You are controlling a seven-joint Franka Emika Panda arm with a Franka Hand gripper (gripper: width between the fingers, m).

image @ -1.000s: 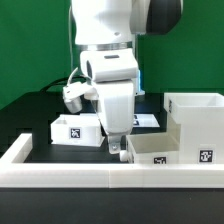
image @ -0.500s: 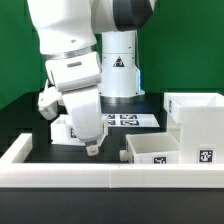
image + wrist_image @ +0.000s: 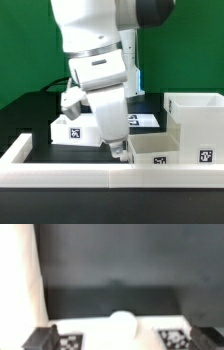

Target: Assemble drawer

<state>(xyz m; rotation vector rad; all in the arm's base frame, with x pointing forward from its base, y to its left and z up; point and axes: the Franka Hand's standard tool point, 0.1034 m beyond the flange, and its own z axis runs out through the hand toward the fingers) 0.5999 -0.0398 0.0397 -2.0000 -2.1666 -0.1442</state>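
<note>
Black desk [image 3: 35,135] inside a low white rail [image 3: 60,168] holds the drawer parts — the hand [image 3: 120,150], fingers spread wide, hangs just beside the near tray [image 3: 160,150], which lies toward the exterior view's right — casing [image 3: 195,115] beyond.

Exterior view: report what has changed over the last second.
The arm swung toward the exterior view's left, then back right. Its gripper is again low at the near tray, by the wall on the exterior view's left. Nothing was visibly taken hold of or let go. The far tray, the casing and the marker board stayed where they were.
</note>
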